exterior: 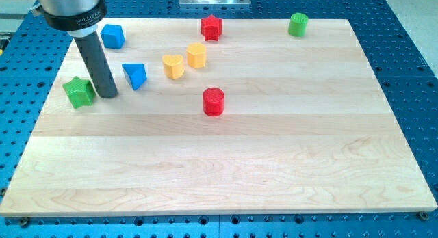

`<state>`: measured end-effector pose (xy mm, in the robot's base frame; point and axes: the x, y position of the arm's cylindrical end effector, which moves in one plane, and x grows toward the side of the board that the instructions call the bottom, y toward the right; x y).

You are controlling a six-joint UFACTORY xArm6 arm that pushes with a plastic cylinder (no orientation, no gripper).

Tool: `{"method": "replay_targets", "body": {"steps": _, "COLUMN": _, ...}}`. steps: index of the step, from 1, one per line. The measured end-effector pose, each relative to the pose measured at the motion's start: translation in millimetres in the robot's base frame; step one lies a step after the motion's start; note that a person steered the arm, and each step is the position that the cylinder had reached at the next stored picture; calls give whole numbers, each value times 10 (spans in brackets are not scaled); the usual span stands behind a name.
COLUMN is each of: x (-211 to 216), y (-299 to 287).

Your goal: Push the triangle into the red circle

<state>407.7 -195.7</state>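
Note:
The blue triangle block (135, 75) lies on the wooden board at the upper left. The red circle block (213, 101), a short cylinder, stands right of it and a little lower, near the board's middle. My tip (107, 94) rests on the board just left of the blue triangle and slightly lower, a small gap apart from it. The green star block (79, 91) sits close on my tip's left.
A blue cube (112, 36) lies above the triangle. A yellow heart-like block (173, 65) and a yellow hexagon block (196, 55) sit right of the triangle and slightly higher. A red star (211, 27) and a green cylinder (298, 24) lie near the top edge.

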Motion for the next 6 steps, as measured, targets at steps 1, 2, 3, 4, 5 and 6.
{"method": "replay_targets", "body": {"steps": 1, "x": -204, "y": 0}}
{"method": "replay_targets", "body": {"steps": 2, "x": -351, "y": -110}}
{"method": "replay_targets", "body": {"steps": 3, "x": -562, "y": -18}}
{"method": "replay_targets", "body": {"steps": 4, "x": -687, "y": 249}}
{"method": "replay_targets", "body": {"steps": 5, "x": -25, "y": 294}}
{"method": "replay_targets", "body": {"steps": 6, "x": 299, "y": 1082}}
